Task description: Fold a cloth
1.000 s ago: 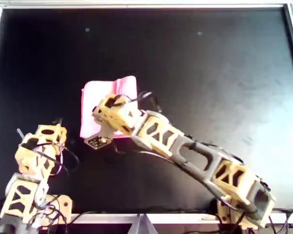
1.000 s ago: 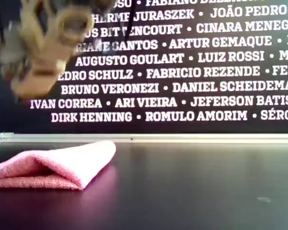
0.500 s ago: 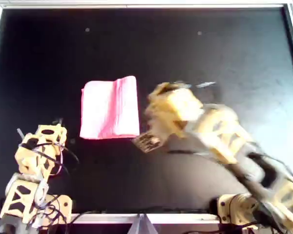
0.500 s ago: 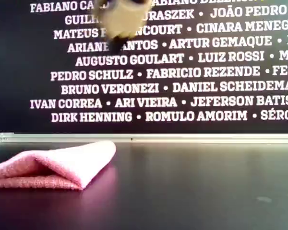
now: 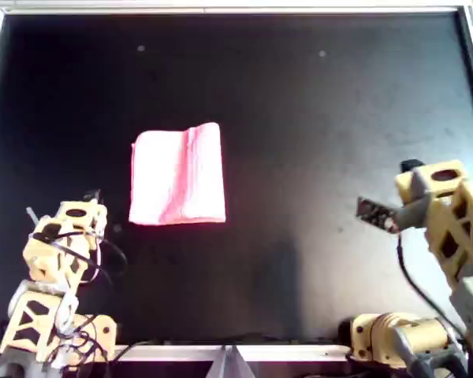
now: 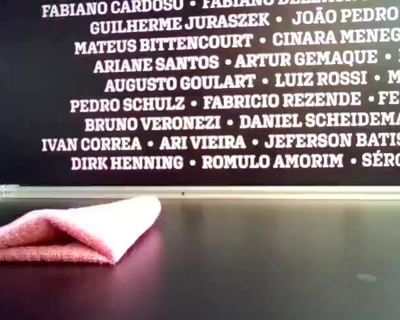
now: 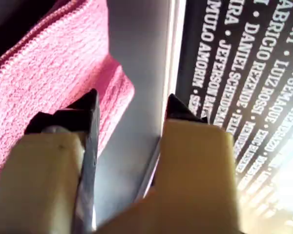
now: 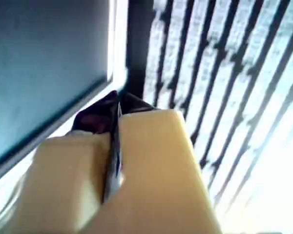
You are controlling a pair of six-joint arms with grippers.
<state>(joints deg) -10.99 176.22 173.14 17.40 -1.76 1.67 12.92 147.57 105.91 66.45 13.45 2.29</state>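
Observation:
The pink cloth (image 5: pixel 177 175) lies folded on the black table, left of centre in the overhead view. It sits low at the exterior view's left (image 6: pixel 87 227), with its layers showing. My first gripper (image 7: pixel 133 97) is open and empty. It is pulled back at the overhead view's lower left (image 5: pixel 87 198), just beside the cloth (image 7: pixel 49 63) and not touching it. My second gripper (image 8: pixel 116 100) is shut with nothing between its jaws. It is held at the overhead view's right (image 5: pixel 370 210), far from the cloth.
A white rail (image 5: pixel 221 9) borders the black table (image 5: pixel 315 102), and it also shows in the exterior view (image 6: pixel 253 192). Behind it stands a dark wall with white names (image 6: pixel 240 100). Both arm bases stand at the overhead view's bottom edge.
The second arm swung from over the cloth to the overhead view's right and left the exterior view. The cloth stays folded. The first arm has not moved.

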